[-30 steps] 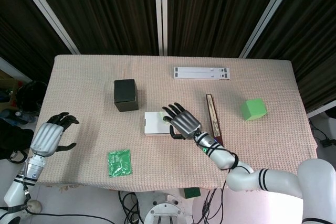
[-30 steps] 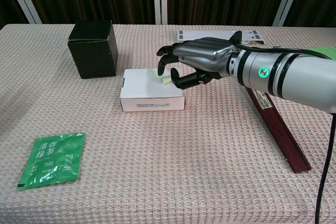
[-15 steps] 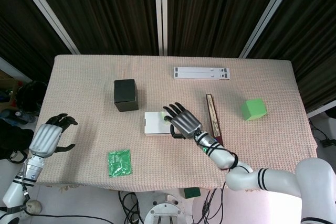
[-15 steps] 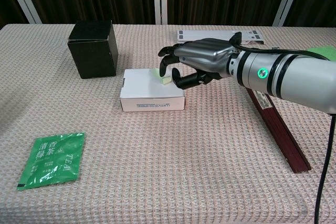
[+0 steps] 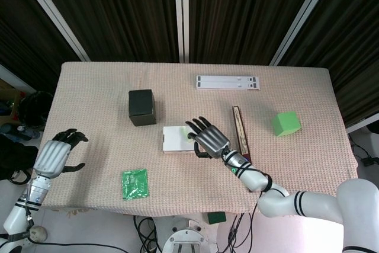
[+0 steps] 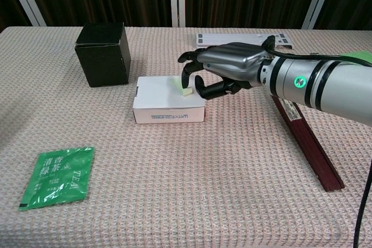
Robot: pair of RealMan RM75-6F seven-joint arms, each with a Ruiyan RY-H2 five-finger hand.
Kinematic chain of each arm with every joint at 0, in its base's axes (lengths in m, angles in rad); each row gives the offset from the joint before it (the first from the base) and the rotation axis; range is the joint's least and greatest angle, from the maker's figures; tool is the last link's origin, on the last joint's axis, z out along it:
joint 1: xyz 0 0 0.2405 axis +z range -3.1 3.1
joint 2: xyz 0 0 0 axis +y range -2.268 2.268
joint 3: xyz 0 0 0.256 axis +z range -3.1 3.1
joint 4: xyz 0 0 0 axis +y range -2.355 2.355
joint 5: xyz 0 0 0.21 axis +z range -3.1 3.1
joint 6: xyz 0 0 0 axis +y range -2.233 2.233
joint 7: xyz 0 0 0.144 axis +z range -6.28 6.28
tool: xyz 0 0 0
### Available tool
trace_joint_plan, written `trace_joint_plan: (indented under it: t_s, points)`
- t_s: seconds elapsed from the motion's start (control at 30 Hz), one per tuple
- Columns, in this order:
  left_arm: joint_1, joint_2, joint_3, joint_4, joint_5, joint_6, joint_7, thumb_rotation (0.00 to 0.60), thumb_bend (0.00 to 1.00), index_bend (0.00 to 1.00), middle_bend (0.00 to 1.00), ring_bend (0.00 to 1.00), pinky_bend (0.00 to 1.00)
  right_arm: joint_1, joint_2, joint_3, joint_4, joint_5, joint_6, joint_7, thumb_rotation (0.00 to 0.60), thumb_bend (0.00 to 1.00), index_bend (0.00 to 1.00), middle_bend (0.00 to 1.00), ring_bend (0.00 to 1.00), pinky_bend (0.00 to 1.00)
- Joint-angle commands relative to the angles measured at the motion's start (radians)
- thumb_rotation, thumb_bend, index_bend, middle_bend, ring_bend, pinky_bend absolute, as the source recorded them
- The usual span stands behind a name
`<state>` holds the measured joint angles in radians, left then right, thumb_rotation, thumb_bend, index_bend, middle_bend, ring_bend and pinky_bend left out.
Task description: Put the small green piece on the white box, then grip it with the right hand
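Right hand point(image 6: 228, 69) palm-down, fingers point(image 6: 187, 72) curled; left hand point(image 5: 53, 157) half-open.

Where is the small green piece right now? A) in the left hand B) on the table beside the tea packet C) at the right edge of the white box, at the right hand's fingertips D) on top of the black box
C: in the chest view the small green piece sits at the right edge of the white box, with the right hand curled around it.

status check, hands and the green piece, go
Right hand pinching small green piece over white box. Left hand idle, empty, table's edge. Nothing in the way.
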<state>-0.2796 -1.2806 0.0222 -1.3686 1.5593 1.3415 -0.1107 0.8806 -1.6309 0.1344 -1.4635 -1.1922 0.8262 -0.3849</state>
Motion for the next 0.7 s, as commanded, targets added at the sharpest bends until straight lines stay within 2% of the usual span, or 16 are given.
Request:
trace_joint_plan:
  t_s: [0.03,0.7]
  points:
    - [0.000,0.000,0.000,0.000,0.001,-0.001,0.000,0.600,0.07,0.32,0.27,0.15,0.25,-0.004,0.006,-0.007,-0.006,-0.009,0.003,0.007,0.207,0.83,0.32,0.00,0.00,0.00]
    - [0.003,0.000,0.000,-0.001,0.007,-0.006,-0.005,0.600,0.07,0.32,0.27,0.15,0.25,-0.026,0.017,-0.042,-0.032,-0.063,0.026,0.022,0.207,0.83,0.38,0.00,0.00,0.00]
